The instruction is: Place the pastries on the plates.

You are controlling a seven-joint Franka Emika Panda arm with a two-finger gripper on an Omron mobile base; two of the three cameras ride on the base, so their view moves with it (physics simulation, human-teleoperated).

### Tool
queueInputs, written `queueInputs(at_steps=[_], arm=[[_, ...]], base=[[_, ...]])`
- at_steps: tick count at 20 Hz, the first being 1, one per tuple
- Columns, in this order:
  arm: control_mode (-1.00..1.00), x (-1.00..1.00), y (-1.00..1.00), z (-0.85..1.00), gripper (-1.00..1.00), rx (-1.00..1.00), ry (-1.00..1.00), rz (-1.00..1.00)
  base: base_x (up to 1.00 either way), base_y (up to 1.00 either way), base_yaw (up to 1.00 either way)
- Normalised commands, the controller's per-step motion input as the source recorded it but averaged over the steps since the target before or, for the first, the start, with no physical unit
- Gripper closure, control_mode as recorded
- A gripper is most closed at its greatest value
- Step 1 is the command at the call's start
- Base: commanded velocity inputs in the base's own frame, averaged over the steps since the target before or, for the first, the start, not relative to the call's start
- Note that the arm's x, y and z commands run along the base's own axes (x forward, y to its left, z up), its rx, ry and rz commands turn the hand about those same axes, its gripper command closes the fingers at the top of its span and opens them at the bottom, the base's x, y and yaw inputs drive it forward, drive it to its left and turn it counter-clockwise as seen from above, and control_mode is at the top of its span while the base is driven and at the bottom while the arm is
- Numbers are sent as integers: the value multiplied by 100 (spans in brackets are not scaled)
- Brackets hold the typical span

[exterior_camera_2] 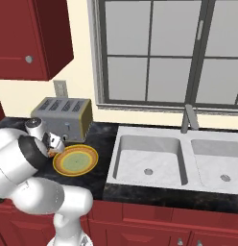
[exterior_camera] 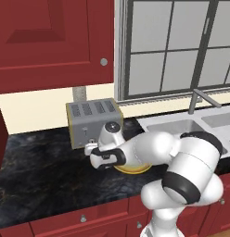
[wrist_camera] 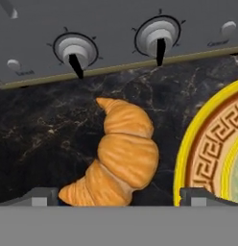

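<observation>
Jaws spread wide over the counter, tips barely visible at the frame bottom; croissant lies between them, lower end cut off; plate beside the right jaw, half cropped; toaster beyond.

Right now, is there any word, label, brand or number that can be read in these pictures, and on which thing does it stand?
No text here can be read with certainty.
Toaster: a small label under the left button, too blurred to read.
Toaster: a small label under the right button, perhaps "Cancel", too blurred to confirm.
Yellow-rimmed plate: a key pattern, no letters.
Croissant: no text.
</observation>
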Motion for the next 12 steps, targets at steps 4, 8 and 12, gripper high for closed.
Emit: queueInputs(at_steps=[4,8,12], arm=[[-100,29,10,0,-100,0,0,0],[-100,24,9,-10,-100,0,0,0],[-100,18,3,-20,-100,0,0,0]], base=[[0,0,0],[0,0,0],[0,0,0]])
